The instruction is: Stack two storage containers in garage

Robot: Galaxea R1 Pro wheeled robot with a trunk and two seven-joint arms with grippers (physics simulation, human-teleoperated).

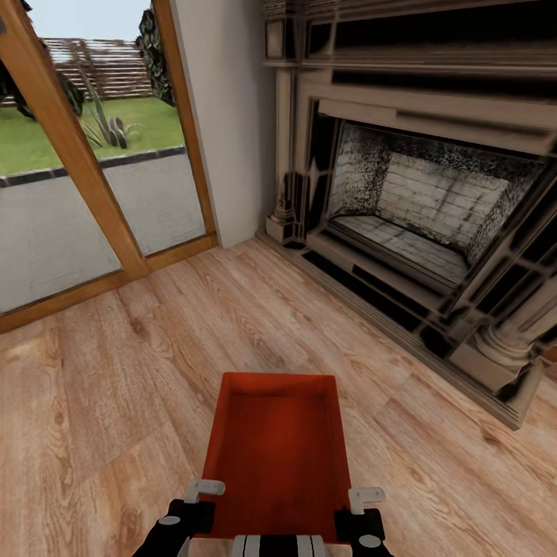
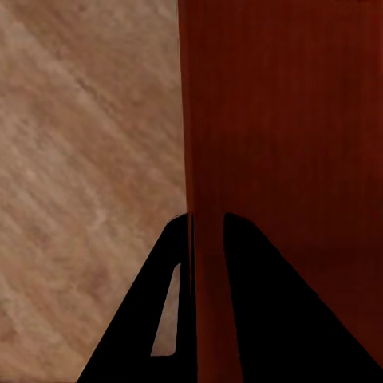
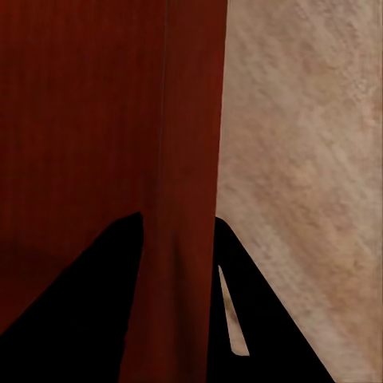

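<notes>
**Storage container carried between both grippers in the living room**

The storage container (image 1: 278, 452), an orange-red lidless bin, hangs above the light wood-plank flooring (image 1: 116, 402) directly in front of the robot, its long axis pointing away toward the room's corner. Ahead and to the right stands the large fireplace (image 1: 433, 209) with its pale brick firebox and dark carved surround. To the left, a wood-framed glass door (image 1: 85, 170) looks out on paving, grass and a fence.

The left gripper (image 1: 192, 503) clamps the container's left wall near its close end; in the left wrist view its dark fingers (image 2: 263, 311) sit either side of that wall (image 2: 206, 239). The right gripper (image 1: 363, 507) clamps the right wall likewise, fingers (image 3: 80, 303) straddling the wall (image 3: 183, 239) in the right wrist view.
</notes>
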